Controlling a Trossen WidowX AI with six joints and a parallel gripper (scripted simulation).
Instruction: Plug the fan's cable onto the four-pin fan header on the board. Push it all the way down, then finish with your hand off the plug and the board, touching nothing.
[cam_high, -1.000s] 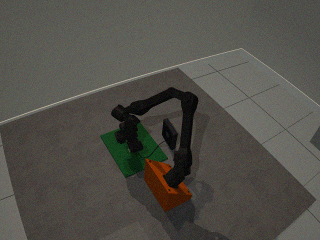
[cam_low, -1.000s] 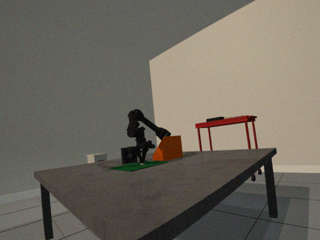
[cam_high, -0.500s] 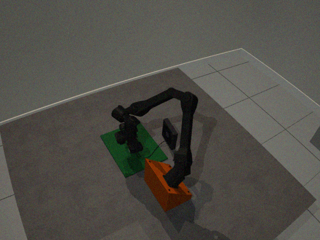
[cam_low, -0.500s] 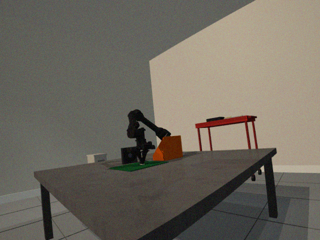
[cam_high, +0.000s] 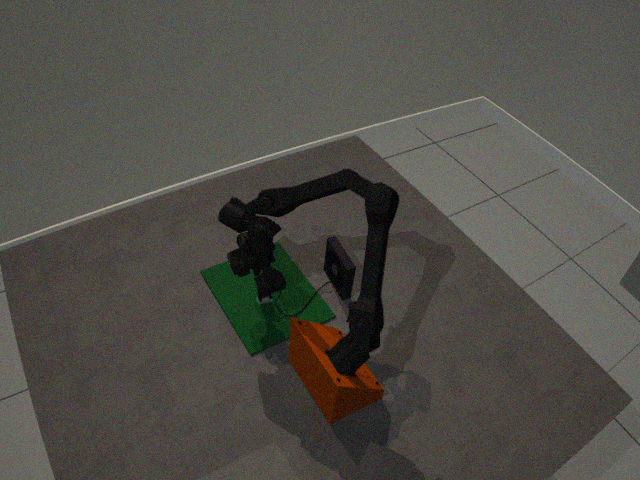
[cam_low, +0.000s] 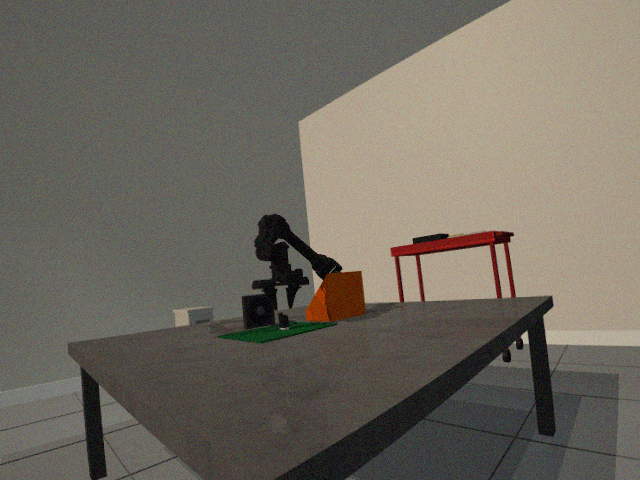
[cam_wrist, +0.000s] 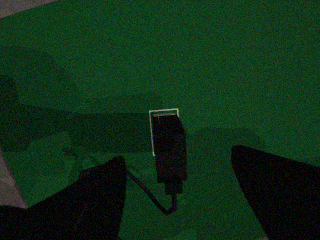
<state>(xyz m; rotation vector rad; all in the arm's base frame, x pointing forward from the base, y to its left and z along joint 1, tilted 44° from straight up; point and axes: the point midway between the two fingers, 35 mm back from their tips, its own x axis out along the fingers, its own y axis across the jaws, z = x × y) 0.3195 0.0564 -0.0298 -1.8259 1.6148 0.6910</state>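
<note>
The green board (cam_high: 227, 294) (cam_low: 248, 335) (cam_wrist: 225, 60) lies flat on the table. The black plug (cam_low: 283, 318) (cam_wrist: 171, 155) stands upright at the four-pin header (cam_low: 283, 327), inside a white outline (cam_wrist: 164, 109) in the wrist view. Whether it is fully seated cannot be told. Its thin cable (cam_high: 300, 311) (cam_wrist: 147, 192) loops over the board to the black fan (cam_high: 339, 268) (cam_low: 258, 311). My gripper (cam_low: 279, 308) (cam_wrist: 178, 160) is open, with one finger on each side of the plug and a gap on both sides. It hangs above the plug. In the top view the gripper hides most of the plug.
The orange arm base (cam_high: 310, 366) (cam_low: 346, 297) stands close beside the board's near corner. The fan stands upright just off the board's edge, between the board and the arm's upright link. A red side table (cam_low: 449, 243) is in the background.
</note>
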